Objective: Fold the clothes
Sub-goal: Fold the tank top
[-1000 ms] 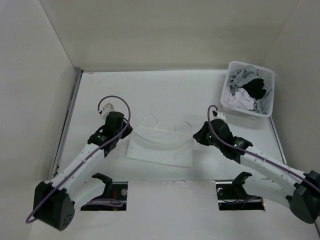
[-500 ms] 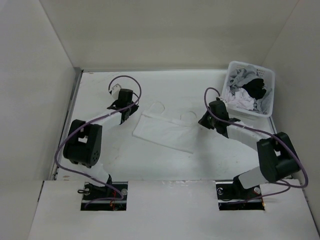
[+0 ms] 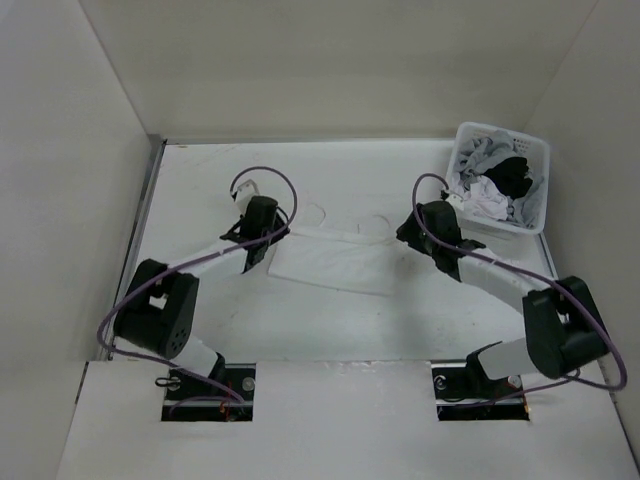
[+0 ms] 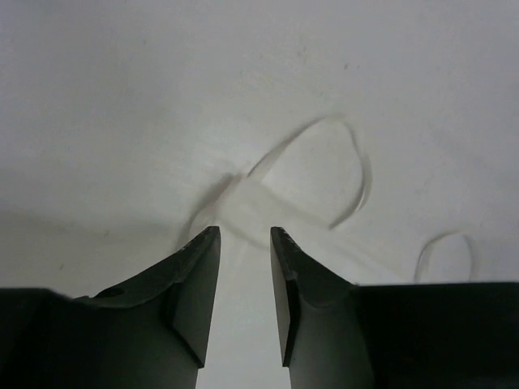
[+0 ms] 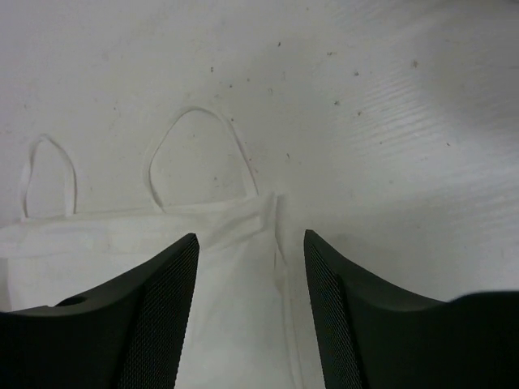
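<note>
Both pincers have just let go. The left pincer (image 4: 243, 235) stands part open, its two fingers a narrow gap apart with the cloth's corner lying loose on the surface below them. The right pincer (image 5: 251, 239) is spread wide over the other top corner and grips nothing. A second ago both were shut on those corners, nearer the arm bases; since then they have drawn the garment away from the bases and released it.

On the tabletop (image 3: 330, 180), the white sleeveless top (image 3: 330, 262) now lies spread flat between the two arms, its upper edge pulled fairly straight and its body looking smoother than before. That reads as the laying-out step done, so the folding itself can start; a fresh grip on an edge or corner seems the likely need next.

At the far right stands the white slotted basket (image 3: 500, 127), well apart from the top, with the other white, grey and black clothes (image 3: 495, 185) heaped inside and not yet handled.

Smallest, the shoulder straps (image 5: 197, 109) lie as open loops beyond the upper edge, untangled. They may need tucking in during the fold.
</note>
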Motion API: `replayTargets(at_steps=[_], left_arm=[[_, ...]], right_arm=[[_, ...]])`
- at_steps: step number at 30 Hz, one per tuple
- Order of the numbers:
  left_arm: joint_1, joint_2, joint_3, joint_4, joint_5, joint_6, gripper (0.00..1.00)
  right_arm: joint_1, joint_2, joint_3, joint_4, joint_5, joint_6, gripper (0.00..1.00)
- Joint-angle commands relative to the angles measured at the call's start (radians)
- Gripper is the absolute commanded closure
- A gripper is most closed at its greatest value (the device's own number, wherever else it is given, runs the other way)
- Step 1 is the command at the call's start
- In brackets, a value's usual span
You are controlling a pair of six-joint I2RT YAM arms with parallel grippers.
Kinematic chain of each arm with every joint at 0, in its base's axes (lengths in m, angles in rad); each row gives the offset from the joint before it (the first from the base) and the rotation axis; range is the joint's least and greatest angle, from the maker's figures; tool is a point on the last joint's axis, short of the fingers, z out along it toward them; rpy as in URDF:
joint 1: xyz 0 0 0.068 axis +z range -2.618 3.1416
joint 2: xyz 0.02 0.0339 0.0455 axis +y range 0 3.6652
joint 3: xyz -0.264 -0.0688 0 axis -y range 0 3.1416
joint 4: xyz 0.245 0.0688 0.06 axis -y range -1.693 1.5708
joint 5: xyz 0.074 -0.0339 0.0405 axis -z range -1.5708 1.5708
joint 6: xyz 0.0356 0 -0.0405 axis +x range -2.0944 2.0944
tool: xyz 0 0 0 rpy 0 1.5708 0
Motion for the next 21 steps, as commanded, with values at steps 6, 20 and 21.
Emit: replayTargets(at_steps=[6,20,21], left_arm=[[-0.053,-0.324,-0.334,-0.071,-0.047,0.014,0.58],[0.006,-0.318,-0.424,-0.074,0.169,-0.011,0.61],[0.006,-0.318,-0.430,-0.071,0.166,-0.011,0.61]], right_arm=[[0.218,-0.284,-0.228,-0.045,0.030,0.042,0.80],[0.304,-0.398,-0.371,-0.111,0.051,0.170,0.51],[0.304,-0.387,-0.365,-0.111,0.048,0.168,0.51]])
